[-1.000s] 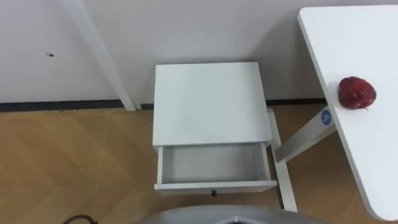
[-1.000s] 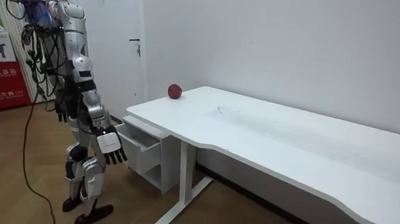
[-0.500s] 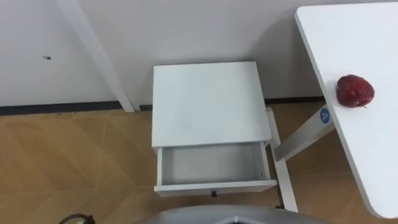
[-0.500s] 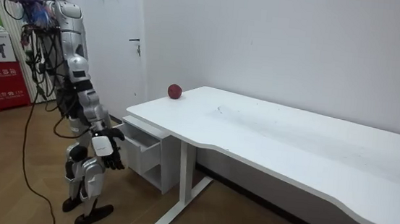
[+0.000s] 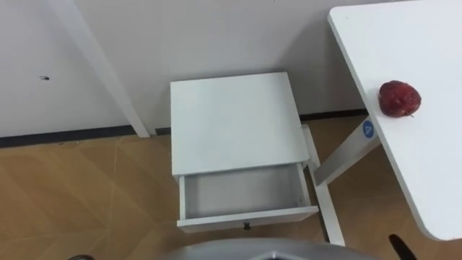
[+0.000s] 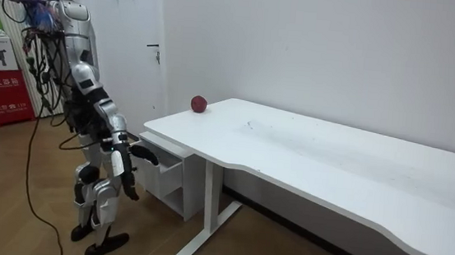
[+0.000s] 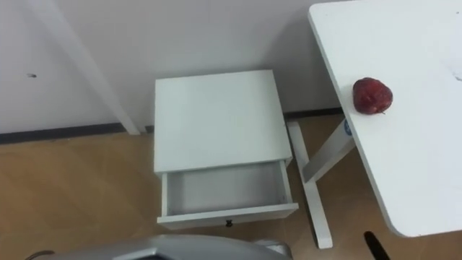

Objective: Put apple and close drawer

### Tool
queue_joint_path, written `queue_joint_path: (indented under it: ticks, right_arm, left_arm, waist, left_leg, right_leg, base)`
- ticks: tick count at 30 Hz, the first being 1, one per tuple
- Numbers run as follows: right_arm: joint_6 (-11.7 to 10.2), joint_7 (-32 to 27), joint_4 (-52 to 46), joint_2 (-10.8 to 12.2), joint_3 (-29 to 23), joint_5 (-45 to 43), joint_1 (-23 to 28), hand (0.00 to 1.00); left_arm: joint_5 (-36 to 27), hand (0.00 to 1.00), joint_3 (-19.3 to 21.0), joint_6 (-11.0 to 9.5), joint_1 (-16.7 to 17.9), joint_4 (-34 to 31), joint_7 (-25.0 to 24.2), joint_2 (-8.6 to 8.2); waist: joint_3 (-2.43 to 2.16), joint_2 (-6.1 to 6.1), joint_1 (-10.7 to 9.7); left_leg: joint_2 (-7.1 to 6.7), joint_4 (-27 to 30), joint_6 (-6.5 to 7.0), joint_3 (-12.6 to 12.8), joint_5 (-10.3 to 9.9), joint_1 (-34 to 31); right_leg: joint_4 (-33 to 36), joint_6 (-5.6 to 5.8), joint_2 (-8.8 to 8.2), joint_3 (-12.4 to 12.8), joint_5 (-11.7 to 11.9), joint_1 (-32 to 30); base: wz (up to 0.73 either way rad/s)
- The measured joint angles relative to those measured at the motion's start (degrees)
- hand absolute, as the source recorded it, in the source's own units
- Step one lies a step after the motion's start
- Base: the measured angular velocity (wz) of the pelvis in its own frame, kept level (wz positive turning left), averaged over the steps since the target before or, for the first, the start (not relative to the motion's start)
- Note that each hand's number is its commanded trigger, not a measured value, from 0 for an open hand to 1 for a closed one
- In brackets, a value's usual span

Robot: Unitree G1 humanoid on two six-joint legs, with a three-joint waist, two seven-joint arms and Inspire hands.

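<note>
A dark red apple (image 5: pixel 399 98) lies on the white table (image 5: pixel 433 166) near its far left corner, to my right. Below and left of it stands a small white cabinet (image 5: pixel 231 121). Its top drawer (image 5: pixel 242 193) is pulled out and holds nothing, and a dark knob (image 5: pixel 246 226) sits on the drawer front. My right hand (image 6: pixel 131 167) is lifted in front of my body with its fingers spread, and one dark fingertip (image 5: pixel 401 248) pokes in at the lower right. It touches nothing. My left hand (image 6: pixel 74 119) hangs beside my body.
I stand on wooden floor (image 5: pixel 79 195) facing the cabinet and the white wall (image 5: pixel 216 36). The table's white leg and foot (image 5: pixel 328 195) stand just right of the drawer. A white door frame is set in the wall on the left.
My right arm has swung up and forward from my side, and its fingertip has come in at the lower right. The whole picture has shifted a little to the left.
</note>
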Motion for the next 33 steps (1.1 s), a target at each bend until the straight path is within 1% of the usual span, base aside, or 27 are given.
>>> queue_joint_path:
  ticks: [1, 3, 6, 10, 11, 12, 14, 15, 17, 18, 21, 23, 25, 27, 28, 29, 30, 31, 32, 33]
  right_arm:
    - [-0.2, -1.2, -0.9, 0.0, -0.1, -0.1, 0.0, 0.00]
    - [-1.6, -5.4, -3.1, -0.1, -0.3, -0.1, -0.3, 0.00]
    - [-2.8, -10.3, -5.2, -0.2, -0.3, -0.1, -0.7, 0.00]
    - [-4.1, -15.2, -7.3, -0.2, -0.3, 0.0, -0.8, 0.00]
    - [-4.4, -17.0, -8.7, -0.2, -0.2, -0.1, -0.7, 0.00]
    - [-4.9, -18.8, -10.5, -0.2, -0.3, -0.2, -0.7, 0.00]
    - [-6.1, -21.1, -12.4, -0.5, -0.3, -0.2, -0.8, 0.00]
    - [-6.8, -22.6, -13.6, -0.6, -0.4, -0.5, -0.9, 0.00]
    - [-7.5, -24.3, -15.2, -0.7, -0.4, -2.6, -0.9, 0.00]
    - [-8.0, -25.5, -16.1, -0.7, -0.4, -4.2, -0.9, 0.00]
    - [-8.5, -28.5, -16.5, -1.1, -0.4, -4.9, -0.8, 0.00]
    - [-8.5, -30.8, -18.4, -1.2, -0.4, -5.9, -0.8, 0.00]
    - [-8.5, -33.6, -21.0, -1.3, -0.3, -8.4, -0.5, 0.00]
    - [-8.5, -36.0, -24.4, -1.3, 0.0, -16.6, 0.0, 0.00]
    - [-8.4, -36.4, -25.7, -1.3, 0.2, -18.8, 0.5, 0.00]
    - [-8.6, -37.5, -28.6, -1.3, 0.8, -23.3, 1.5, 0.00]
    - [-8.6, -38.5, -32.3, -1.5, 1.9, -27.3, 2.1, 0.00]
    - [-8.8, -39.2, -34.2, -1.6, 2.6, -28.9, 2.2, 0.00]
    - [-9.5, -40.3, -37.2, -2.0, 4.1, -32.5, 2.3, 0.00]
    - [-10.1, -40.8, -38.9, -2.4, 5.7, -36.7, 2.3, 0.00]
  left_arm:
    - [0.0, 0.00, 0.0, -0.1, 0.2, -0.4, 0.0, 0.00]
    - [-0.1, 0.00, -0.1, -0.7, 0.8, -1.4, 0.1, 0.31]
    - [-0.1, 0.00, -0.5, -1.1, 0.8, -1.8, 0.4, 0.68]
    - [-0.2, 0.00, -1.2, -1.6, 0.8, -2.0, 0.5, 0.90]
    - [-0.2, 0.00, -1.3, -1.9, 0.8, -2.0, 0.5, 0.96]
    - [-0.2, 0.00, -1.3, -1.9, 0.9, -2.0, 0.5, 0.97]
    - [-0.5, 0.00, -1.3, -2.1, 1.0, -2.0, 0.5, 1.03]
    - [-1.0, 0.00, -1.3, -2.4, 1.0, -2.0, 0.5, 1.08]
    - [-1.1, 0.00, -1.2, -3.1, 0.9, -2.1, 0.5, 1.11]
    - [-1.1, 0.00, -1.2, -3.2, 0.9, -2.3, 0.5, 1.10]
    - [-1.1, 0.00, -1.3, -3.2, 1.0, -2.6, 0.3, 1.13]
    - [-1.0, 0.00, -1.3, -3.1, 1.1, -3.5, 0.0, 1.10]
    - [-0.7, 0.00, -1.3, -3.1, 1.2, -5.0, -0.2, 1.04]
    - [-0.6, 0.00, -1.3, -3.1, 0.9, -5.9, -0.9, 1.13]
    - [-0.6, 0.00, -1.3, -3.2, 0.8, -5.9, -1.1, 1.18]
    - [-0.6, 0.00, -1.6, -3.2, 0.8, -6.1, -1.1, 1.30]
    - [-0.9, 0.00, -2.7, -3.2, 0.8, -5.9, -1.1, 1.55]
    - [-1.1, 0.00, -3.3, -3.2, 0.8, -5.7, -1.1, 1.63]
    - [-1.1, 0.00, -4.5, -3.2, 0.7, -5.5, -1.0, 1.67]
    - [-1.0, 0.00, -5.9, -3.2, 0.3, -5.2, -1.0, 1.66]
  waist:
    - [0.00, -0.02, 0.0]
    - [0.01, -0.27, 0.0]
    - [0.09, -0.62, 0.1]
    - [0.12, -0.95, 0.1]
    - [0.20, -1.06, 0.1]
    - [0.32, -1.05, 0.2]
    - [0.37, -1.00, 0.2]
    - [0.38, -0.92, 0.2]
    - [0.29, -0.87, 0.1]
    - [0.22, -0.59, 0.1]
    - [0.41, -0.72, 0.1]
    - [0.41, -0.60, 0.2]
    - [0.16, -0.17, 0.3]
    - [0.17, 0.49, 0.2]
    - [0.15, 0.56, 0.3]
    - [0.16, 0.56, 0.4]
    - [0.20, 0.52, 0.7]
    - [0.22, 0.47, 0.9]
    - [0.30, 0.30, 1.3]
    - [0.24, 0.14, 1.8]
  left_leg:
    - [-0.01, 0.0, 0.00, -0.1, 0.0, 0.0]
    - [0.00, -0.2, 0.01, 0.0, 0.0, 0.0]
    - [0.01, -0.6, 0.02, 0.1, 0.0, 0.0]
    - [-0.01, -0.6, 0.03, 0.3, 0.0, -0.5]
    - [0.00, -0.6, 0.03, 0.5, 0.0, -0.7]
    - [0.00, -0.6, 0.04, 0.6, 0.0, -0.8]
    - [-0.03, -0.6, 0.04, 0.7, 0.0, -0.9]
    - [-0.05, -0.6, 0.04, 0.7, 0.0, -1.2]
    - [-0.05, -0.6, 0.09, 0.6, 0.1, -1.9]
    - [-0.07, -0.6, 0.16, 0.6, 0.1, -2.0]
    - [-0.06, -0.6, 0.16, 0.6, 0.1, -2.0]
    - [-0.06, -0.6, 0.16, 0.6, 0.1, -2.3]
    - [-0.08, -0.6, 0.22, 0.6, 0.1, -2.7]
    - [-0.13, -0.6, 0.30, 0.6, 0.2, -2.6]
    - [-0.13, -0.6, 0.31, 0.6, 0.2, -2.6]
    - [-0.09, -0.6, 0.31, 0.8, 0.2, -2.6]
    - [0.01, -0.7, 0.29, 1.0, 0.2, -2.6]
    - [0.07, -0.7, 0.27, 1.3, 0.3, -2.5]
    - [0.18, -0.7, 0.27, 1.8, 0.3, -2.3]
    - [0.21, -0.6, 0.27, 1.9, 0.3, -2.4]
  right_leg:
    - [0.0, 0.00, 0.01, 0.1, 0.0, 0.0]
    - [0.0, 0.01, 0.09, 0.2, 0.0, 0.0]
    - [0.0, 0.01, 0.11, 0.2, 0.0, -0.1]
    - [0.0, 0.03, 0.17, 0.3, 0.0, -0.5]
    - [0.1, 0.03, 0.24, 0.5, 0.0, -0.9]
    - [0.1, 0.08, 0.31, 0.8, 0.0, -1.0]
    - [0.0, 0.12, 0.33, 1.0, 0.1, -1.1]
    - [0.0, 0.14, 0.34, 1.0, 0.1, -1.5]
    - [0.2, 0.15, 0.36, 1.0, 0.1, -1.9]
    - [0.3, 0.15, 0.36, 1.0, 0.1, -2.0]
    - [0.3, 0.15, 0.35, 0.8, 0.1, -1.9]
    - [0.2, 0.16, 0.32, 0.4, 0.1, -2.1]
    - [0.2, 0.18, 0.27, 0.3, 0.1, -2.6]
    - [0.8, 0.18, 0.19, 0.4, 0.1, -3.1]
    - [0.9, 0.19, 0.19, 0.4, 0.1, -3.1]
    - [0.9, 0.19, 0.24, 0.6, 0.1, -3.6]
    - [1.2, 0.14, 0.37, 1.1, 0.2, -3.7]
    - [1.4, 0.10, 0.40, 1.3, 0.2, -3.7]
    - [1.7, 0.06, 0.49, 1.8, 0.2, -3.8]
    - [1.7, 0.03, 0.51, 1.9, 0.2, -3.7]
  base:
    - [-0.03]
    - [-0.02]
    - [0.00]
    - [-0.01]
    - [-0.07]
    - [-0.08]
    - [-0.05]
    - [0.00]
    - [0.00]
    - [0.00]
    - [0.01]
    - [0.00]
    - [0.00]
    - [-0.04]
    - [-0.06]
    - [-0.13]
    - [-0.18]
    - [-0.24]
    - [-0.17]
    - [-0.09]
